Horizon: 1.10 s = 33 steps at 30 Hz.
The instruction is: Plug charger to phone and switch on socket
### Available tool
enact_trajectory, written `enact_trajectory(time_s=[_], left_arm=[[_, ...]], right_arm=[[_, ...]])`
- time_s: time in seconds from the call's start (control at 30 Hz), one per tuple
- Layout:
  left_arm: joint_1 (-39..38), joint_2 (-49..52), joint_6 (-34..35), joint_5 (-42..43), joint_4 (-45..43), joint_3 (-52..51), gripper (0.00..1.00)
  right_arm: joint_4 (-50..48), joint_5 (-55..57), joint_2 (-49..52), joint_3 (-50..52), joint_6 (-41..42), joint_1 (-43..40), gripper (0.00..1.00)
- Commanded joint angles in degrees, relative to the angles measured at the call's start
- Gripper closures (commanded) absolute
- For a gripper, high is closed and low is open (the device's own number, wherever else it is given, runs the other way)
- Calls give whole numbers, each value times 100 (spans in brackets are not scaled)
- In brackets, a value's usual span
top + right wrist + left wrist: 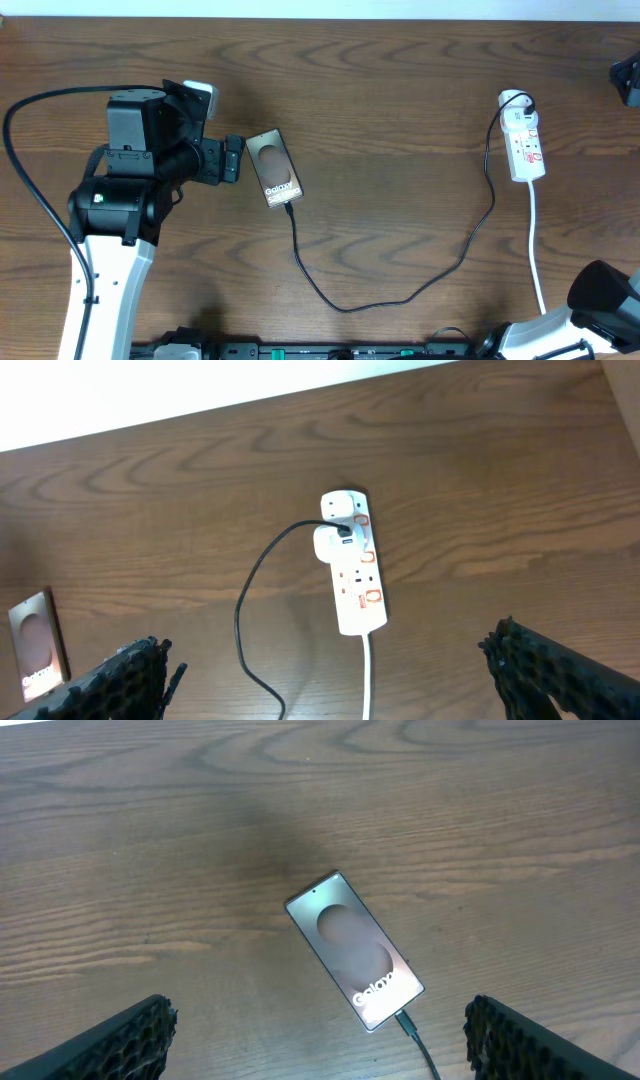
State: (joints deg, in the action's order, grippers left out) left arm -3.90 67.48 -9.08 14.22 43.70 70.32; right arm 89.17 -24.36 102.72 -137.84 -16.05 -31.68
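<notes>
L claw (233, 158) spread wide, empty, held high above level of small flat dark phone (275, 168) w/ white "Galaxy" lettering, left-centre of brown wood worktop (400, 80); R claw (335, 678) spread wide, empty; thin black charger cable (239, 620) plugged into phone's end, runs to white red-marked power strip (524, 145) nr right edge.

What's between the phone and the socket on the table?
Overhead view: only the charger cable, running in a loop from the phone to the socket; the rest is bare wood table.
</notes>
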Motion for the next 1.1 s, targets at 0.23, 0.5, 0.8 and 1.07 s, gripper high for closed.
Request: enact_trajectory(time_s=[0.23,0.5,0.8,1.07], left_arm=[[-83,-437,-122,-251,476,-28,7],[-562,-1834,-144,-1139,59,-1012,7],[-616,-3571,-140,-1167,-2131,-2986,7],[-610,-4734,-142,-964,-4653,-4715,7]], right_arm=[[24,4,-39,7,-24,13,1],[24,4,-39,7,-24,11,1],[24,7,-39,7,-24,11,1],[24,7,-39,7,-24,11,1]])
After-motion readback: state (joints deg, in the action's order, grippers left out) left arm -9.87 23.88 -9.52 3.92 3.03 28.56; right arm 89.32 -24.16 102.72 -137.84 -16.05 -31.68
